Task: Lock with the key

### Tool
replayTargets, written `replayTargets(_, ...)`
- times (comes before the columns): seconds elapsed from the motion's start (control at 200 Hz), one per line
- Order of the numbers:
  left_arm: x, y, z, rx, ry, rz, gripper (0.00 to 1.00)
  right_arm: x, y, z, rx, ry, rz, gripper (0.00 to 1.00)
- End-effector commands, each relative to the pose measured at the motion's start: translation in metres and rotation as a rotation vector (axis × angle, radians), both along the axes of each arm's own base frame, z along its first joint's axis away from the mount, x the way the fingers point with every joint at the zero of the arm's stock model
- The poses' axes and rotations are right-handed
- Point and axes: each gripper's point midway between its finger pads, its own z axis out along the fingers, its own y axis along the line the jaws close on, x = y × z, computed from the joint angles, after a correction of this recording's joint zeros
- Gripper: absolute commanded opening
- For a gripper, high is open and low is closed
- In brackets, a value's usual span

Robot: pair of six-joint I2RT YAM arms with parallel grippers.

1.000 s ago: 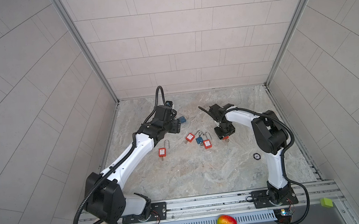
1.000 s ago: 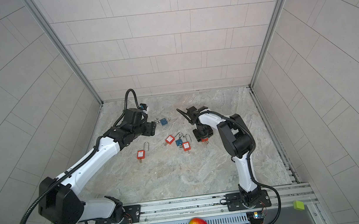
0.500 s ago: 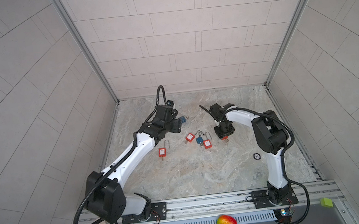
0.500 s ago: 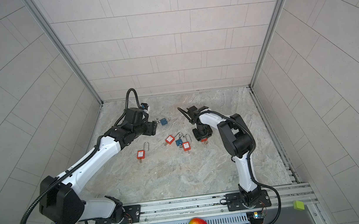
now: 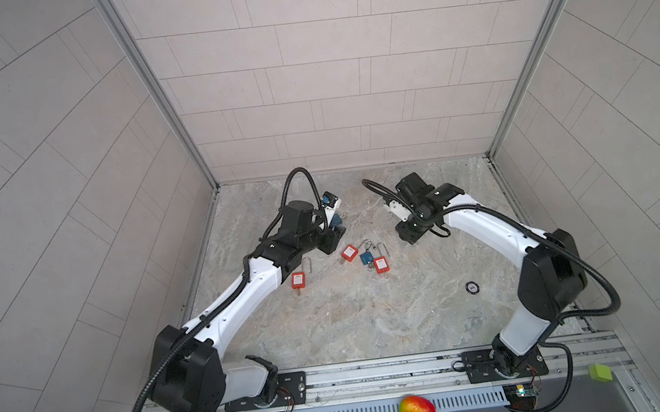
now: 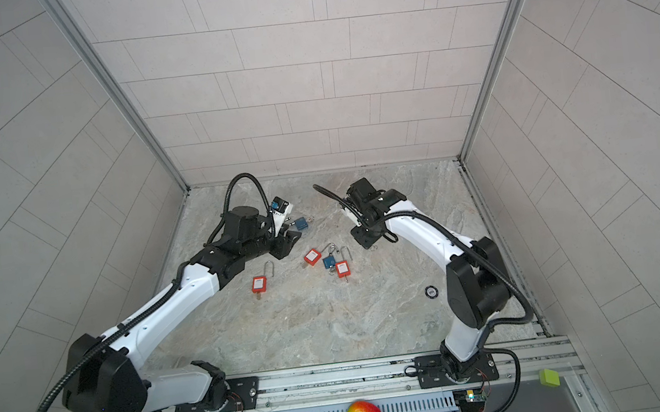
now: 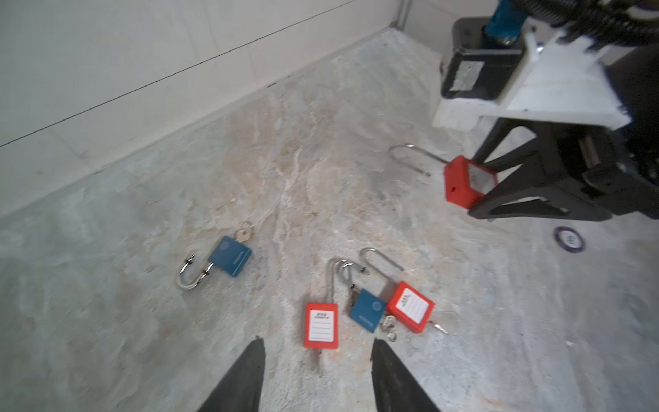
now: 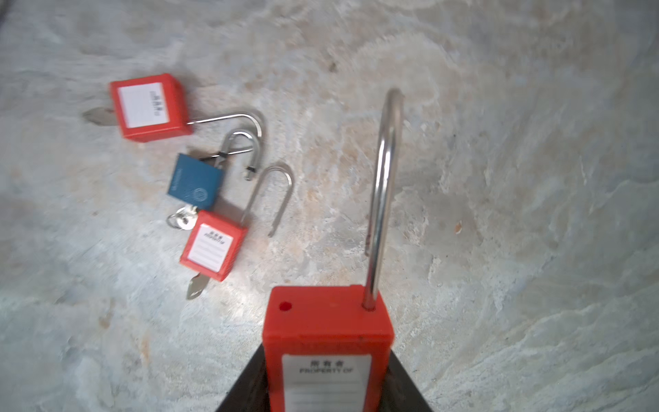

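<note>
right claw (image 8: 326, 388) clamped on red lock (image 8: 328, 321), shackle (image 8: 383, 185) open, right of centre, far half of tabletop (image 5: 352, 317), left claw (image 7: 316, 356) agape, empty, left of centre, blue lock (image 7: 230, 255) with key (image 7: 244, 233) just beside it, three locks (image 5: 365, 257) clustered between claws

Left arm (image 5: 241, 295) and right arm (image 5: 485, 224) stretch forward, low — left hand (image 7: 317, 342) open, right hand (image 8: 327, 353) clamped on a padlock (image 8: 328, 321).
</note>
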Motion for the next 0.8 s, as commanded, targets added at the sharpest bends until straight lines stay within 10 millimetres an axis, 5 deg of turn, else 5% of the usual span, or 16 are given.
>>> replayTargets(0.0, -0.024, -0.03, 0.03, -0.073, -0.151, -0.273, 0.5, -0.029, 0.019, 0.022, 0.075, -0.058, 0.309, 0.44)
replayTargets(0.225, -0.044, -0.056, 0.04, -0.194, -0.167, -0.483, 0.53, -0.072, 0.026, 0.043, 0.132, -0.119, 0.587, 0.42)
replayTargets(0.64, -0.058, -0.083, 0.033, -0.243, -0.164, -0.587, 0.54, -0.097, 0.031, 0.059, 0.15, -0.149, 0.731, 0.42)
replayTargets(0.796, -0.061, -0.089, 0.033, -0.246, -0.162, -0.609, 0.46, -0.098, 0.031, 0.059, 0.147, -0.134, 0.751, 0.42)
